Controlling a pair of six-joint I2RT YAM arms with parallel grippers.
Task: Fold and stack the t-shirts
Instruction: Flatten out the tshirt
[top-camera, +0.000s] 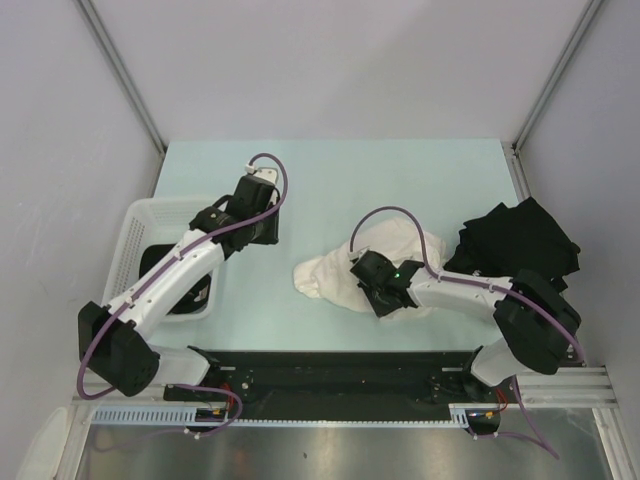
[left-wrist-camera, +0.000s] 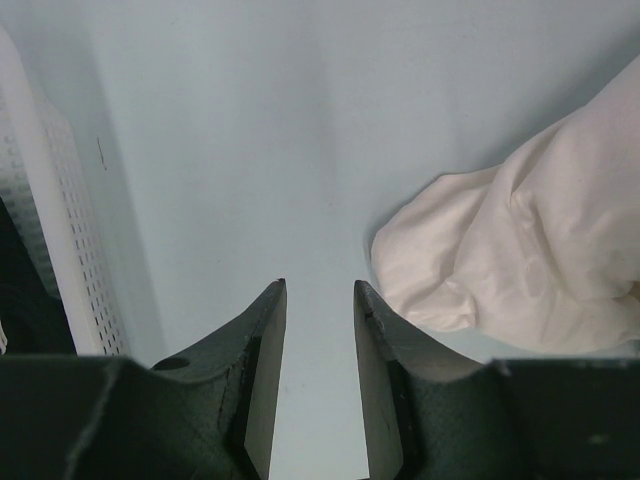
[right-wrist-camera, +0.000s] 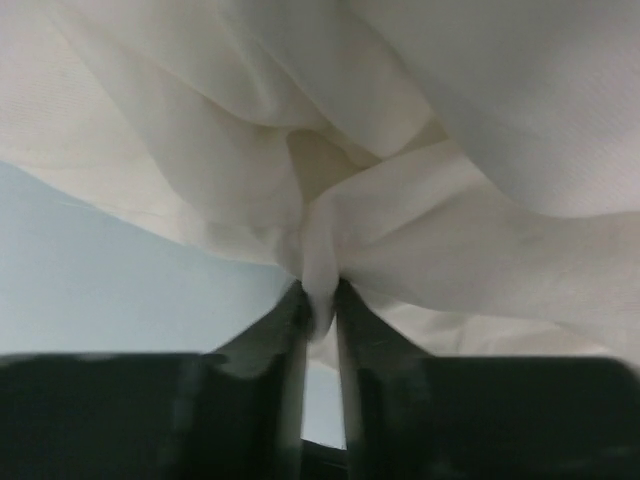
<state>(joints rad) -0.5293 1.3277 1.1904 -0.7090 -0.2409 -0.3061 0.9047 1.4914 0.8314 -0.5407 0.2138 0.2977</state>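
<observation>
Right gripper (right-wrist-camera: 320, 297) was clamped on a fold of the cream shirt (right-wrist-camera: 420, 230). Left gripper (left-wrist-camera: 320, 300) sat nearby, jaws apart, empty.

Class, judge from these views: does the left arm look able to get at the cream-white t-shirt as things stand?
Probably yes: only bare table lies between the open left gripper and the cream-white t-shirt, with nothing blocking.
</observation>
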